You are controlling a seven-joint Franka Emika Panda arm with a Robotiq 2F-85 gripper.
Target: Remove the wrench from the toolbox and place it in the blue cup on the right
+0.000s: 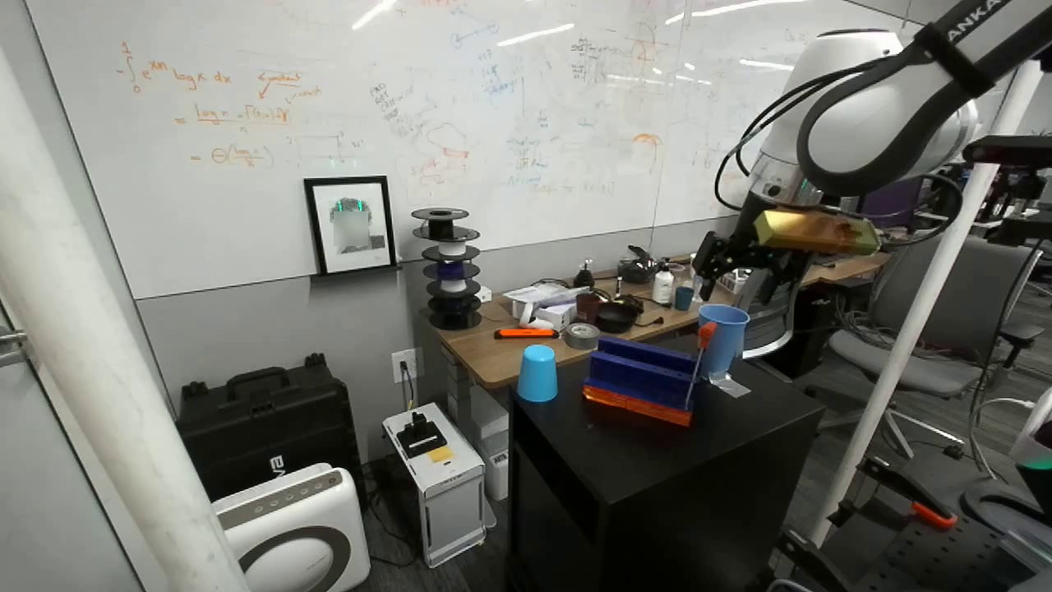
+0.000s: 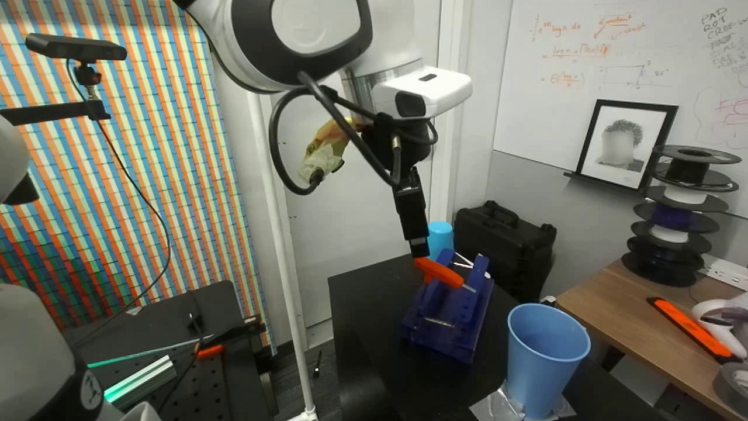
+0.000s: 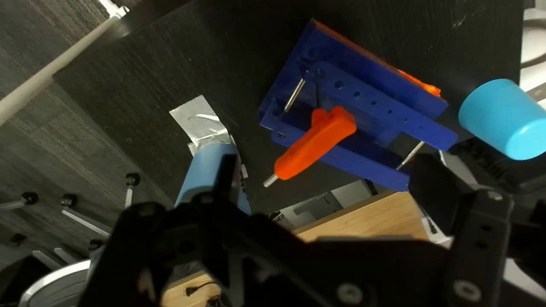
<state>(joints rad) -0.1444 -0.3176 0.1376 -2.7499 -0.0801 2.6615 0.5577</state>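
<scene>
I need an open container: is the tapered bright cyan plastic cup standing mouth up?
No: in an exterior view the cyan cup stands upside down, its narrower closed base on top.

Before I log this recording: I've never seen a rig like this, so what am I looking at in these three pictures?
This is a single robot arm, ending in a two-fingered gripper. Two pictures come from cameras standing outside it; the wrist view comes from a camera on the arm itself, so the dark fingers loom large. On the black cabinet sits a blue toolbox with a red-orange edge. An orange-handled tool, probably the wrench, sticks up from it. A blue cup stands upright beyond one end of the toolbox; a lighter cyan cup rests upside down beyond the opposite end. The fingers are apart and the gripper holds nothing.
</scene>
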